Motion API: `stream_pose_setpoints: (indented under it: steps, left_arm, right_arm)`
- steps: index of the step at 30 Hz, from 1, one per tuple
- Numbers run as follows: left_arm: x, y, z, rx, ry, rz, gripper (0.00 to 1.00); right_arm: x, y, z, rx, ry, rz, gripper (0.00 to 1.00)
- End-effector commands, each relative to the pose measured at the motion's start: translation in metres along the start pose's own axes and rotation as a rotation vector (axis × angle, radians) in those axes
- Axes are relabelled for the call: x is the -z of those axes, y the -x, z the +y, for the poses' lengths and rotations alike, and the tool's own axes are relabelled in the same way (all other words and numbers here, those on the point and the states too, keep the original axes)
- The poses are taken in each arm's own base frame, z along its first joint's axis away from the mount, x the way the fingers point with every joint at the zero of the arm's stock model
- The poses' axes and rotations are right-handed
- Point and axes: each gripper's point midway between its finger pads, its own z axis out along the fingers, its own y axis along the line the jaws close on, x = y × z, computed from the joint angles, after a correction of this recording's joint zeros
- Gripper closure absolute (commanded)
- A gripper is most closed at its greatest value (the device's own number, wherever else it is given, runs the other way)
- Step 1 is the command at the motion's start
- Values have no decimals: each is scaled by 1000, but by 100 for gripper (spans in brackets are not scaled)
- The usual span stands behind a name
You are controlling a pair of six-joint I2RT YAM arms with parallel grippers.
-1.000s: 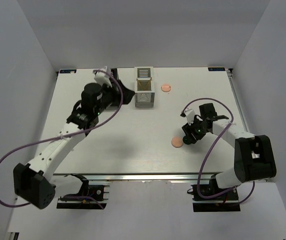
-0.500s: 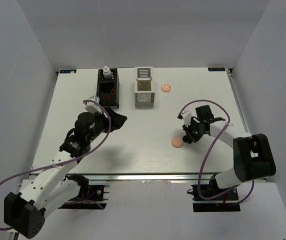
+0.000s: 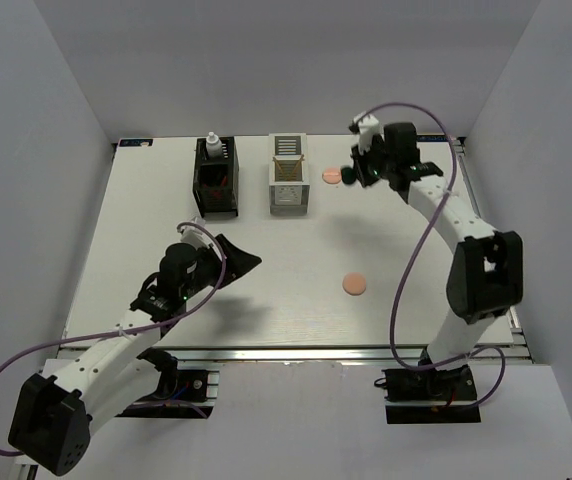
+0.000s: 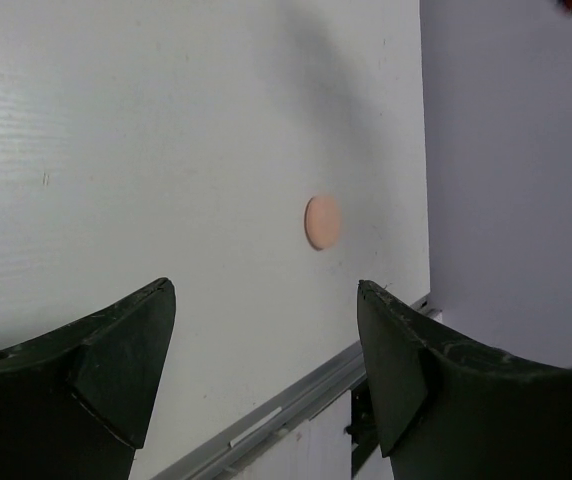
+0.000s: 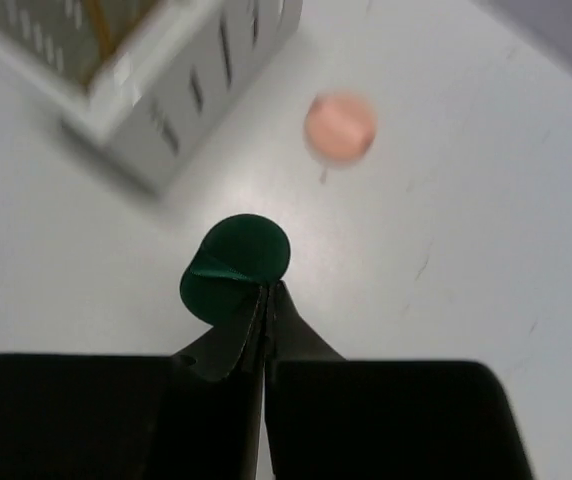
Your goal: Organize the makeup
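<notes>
One dark-green disc (image 5: 238, 262) sits pinched in the fully closed right gripper (image 5: 266, 290), which has swung from the near peach disc (image 3: 354, 285) to just short of the far peach disc (image 5: 339, 125); the left gripper (image 4: 266, 300), pulled back, gapes empty

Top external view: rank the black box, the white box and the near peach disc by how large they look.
1. black box and white box: they look about alike, so I would not rank one over the other.
2. near peach disc: clearly the smallest.
</notes>
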Motion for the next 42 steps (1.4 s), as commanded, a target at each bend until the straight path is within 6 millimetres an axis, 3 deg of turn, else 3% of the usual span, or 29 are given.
stream_pose_setpoints:
  steps: [1, 2, 3, 4, 5, 7, 8, 11, 15, 18, 20, 21, 25, 28, 29, 32, 37, 40, 42]
  left_arm:
    - [1, -8, -10, 61, -67, 29, 18]
    - [1, -10, -6, 67, -65, 30, 18]
    - [2, -10, -6, 73, -68, 25, 18]
    - [2, -11, -6, 76, -71, 21, 18]
    - [2, -13, -4, 78, -70, 23, 18]
    - [2, -13, -4, 83, -72, 21, 18]
    - [2, -15, -2, 86, -68, 26, 18]
    - [0, -15, -1, 88, -63, 30, 17]
    - [-2, -15, -2, 77, -64, 33, 17]
    - [-4, -16, 0, 70, -52, 42, 17]
    - [-7, -17, 1, 75, -52, 47, 17]
    - [-8, -18, 2, 77, -51, 49, 17]
    - [-13, -17, -1, 83, -63, 54, 17]
    - [-16, -16, -3, 69, -69, 64, 17]
    - [-17, -17, -3, 67, -66, 70, 17]
    - [-19, -16, -8, 56, -79, 80, 17]
    - [-22, -14, -19, 25, -110, 86, 18]
    - [-31, -19, -31, -19, -123, 124, 18]
    - [-43, -37, -34, -64, -117, 191, 19]
  right_arm:
    - [-27, 85, -2, -132, -78, -218, 100]
    - [-27, 119, -6, -135, -106, -296, 100]
    - [-45, 135, 2, -131, -110, -351, 100]
    - [-46, 158, 6, -114, -104, -416, 100]
    - [-65, 160, 19, -103, -81, -430, 100]
    - [-73, 186, 22, -96, -99, -537, 100]
    - [-88, 195, 27, -99, -97, -560, 100]
    - [-114, 217, 18, -126, -168, -601, 100]
    - [-140, 215, 7, -134, -227, -604, 100]
    - [-152, 197, 6, -112, -234, -562, 100]
    - [-151, 191, 7, -98, -236, -547, 100]
    - [-156, 177, 10, -95, -227, -517, 100]
    - [-147, 169, 17, -79, -203, -506, 100]
    - [-152, 161, 25, -56, -163, -480, 73]
    - [-153, 159, 29, -44, -143, -472, 59]
    - [-154, 158, 31, -31, -129, -466, 43]
    - [-136, 188, 34, -6, -101, -531, 40]
    - [-113, 209, 32, -8, -96, -580, 39]
    - [-87, 227, 26, -3, -98, -621, 39]
